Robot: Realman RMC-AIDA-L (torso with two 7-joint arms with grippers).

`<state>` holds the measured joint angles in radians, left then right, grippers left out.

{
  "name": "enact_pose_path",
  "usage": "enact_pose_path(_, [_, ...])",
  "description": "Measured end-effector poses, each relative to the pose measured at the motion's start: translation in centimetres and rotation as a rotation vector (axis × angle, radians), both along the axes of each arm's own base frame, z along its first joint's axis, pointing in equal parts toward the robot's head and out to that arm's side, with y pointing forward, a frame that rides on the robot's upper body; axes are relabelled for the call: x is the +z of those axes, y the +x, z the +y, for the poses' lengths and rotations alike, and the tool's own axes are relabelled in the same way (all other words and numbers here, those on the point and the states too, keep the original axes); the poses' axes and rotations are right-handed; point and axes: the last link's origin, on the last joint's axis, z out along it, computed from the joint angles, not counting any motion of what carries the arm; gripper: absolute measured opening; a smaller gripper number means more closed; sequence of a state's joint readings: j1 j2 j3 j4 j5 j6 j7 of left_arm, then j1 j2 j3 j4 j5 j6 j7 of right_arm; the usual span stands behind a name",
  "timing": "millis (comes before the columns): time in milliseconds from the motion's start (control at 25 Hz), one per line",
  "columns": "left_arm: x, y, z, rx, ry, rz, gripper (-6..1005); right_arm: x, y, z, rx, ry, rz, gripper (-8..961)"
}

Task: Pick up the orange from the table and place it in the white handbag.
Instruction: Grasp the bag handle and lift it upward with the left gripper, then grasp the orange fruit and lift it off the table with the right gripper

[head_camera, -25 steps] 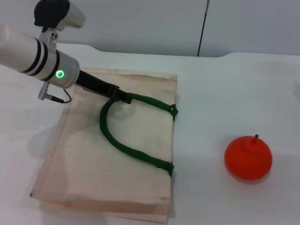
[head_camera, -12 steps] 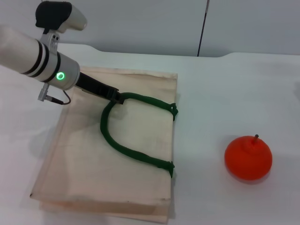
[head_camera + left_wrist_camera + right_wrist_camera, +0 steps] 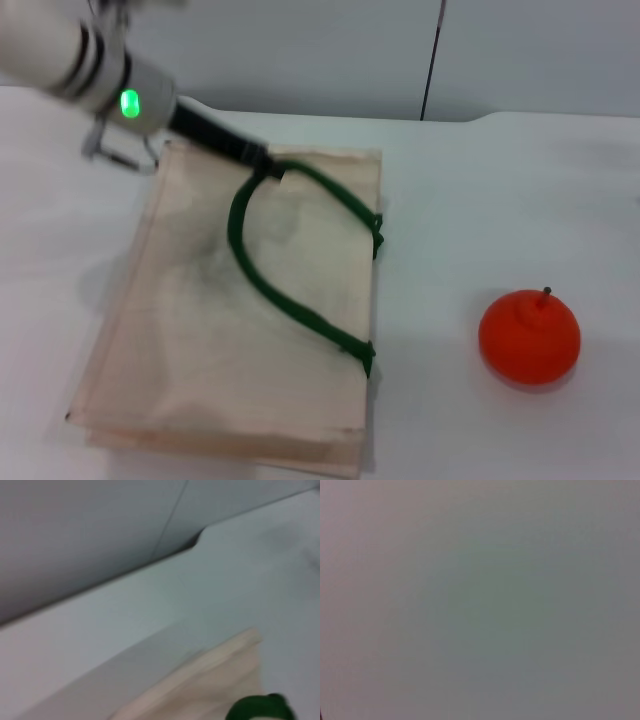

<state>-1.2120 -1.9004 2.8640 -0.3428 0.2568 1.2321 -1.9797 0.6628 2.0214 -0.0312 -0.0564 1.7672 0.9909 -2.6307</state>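
The orange (image 3: 529, 337) sits on the white table at the right, stem up, apart from everything. The white handbag (image 3: 200, 340) lies flat at the left, its opening facing the orange. My left gripper (image 3: 262, 165) reaches in from the upper left and is shut on the top of the bag's green loop handle (image 3: 270, 285), which is drawn taut toward the bag's far edge. The left wrist view shows a corner of the bag's fabric (image 3: 210, 690) and a piece of the green handle (image 3: 257, 708). The right gripper is out of view.
The white table (image 3: 480, 200) stretches between the bag and the orange and ends at a grey wall with a dark vertical seam (image 3: 432, 60). The right wrist view shows only a plain grey surface.
My left gripper has risen and moved toward the bag's far edge, pulling the green handle with it; the loop now stands longer and tauter. The orange has not moved.
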Motion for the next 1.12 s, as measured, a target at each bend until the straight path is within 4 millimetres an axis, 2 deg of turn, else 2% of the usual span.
enact_pose_path(120, [2.9,3.3,0.5,-0.062,-0.041,-0.025,144,0.2,0.2,-0.1,-0.008,0.008,0.005,892])
enact_pose_path(240, [5.4,5.7,0.4,-0.125,-0.053,-0.037,143,0.2,0.3,-0.2,-0.010,0.008,0.004,891])
enact_pose_path(400, [7.7,7.9,-0.3,-0.197,-0.050,-0.075,141,0.2,0.4,-0.3,-0.013,0.008,0.004,891])
enact_pose_path(680, [11.6,13.1,-1.7,-0.372,-0.041,-0.195,141,0.6,1.2,-0.7,-0.031,0.015,0.016,892])
enact_pose_path(880, [12.9,14.8,-2.6,-0.451,-0.039,-0.230,141,0.7,1.4,-0.8,-0.036,0.016,0.032,892])
enact_pose_path(1120, [12.5,15.6,-2.7,-0.432,-0.086,-0.152,142,1.3,1.7,-0.9,-0.039,0.016,0.059,892])
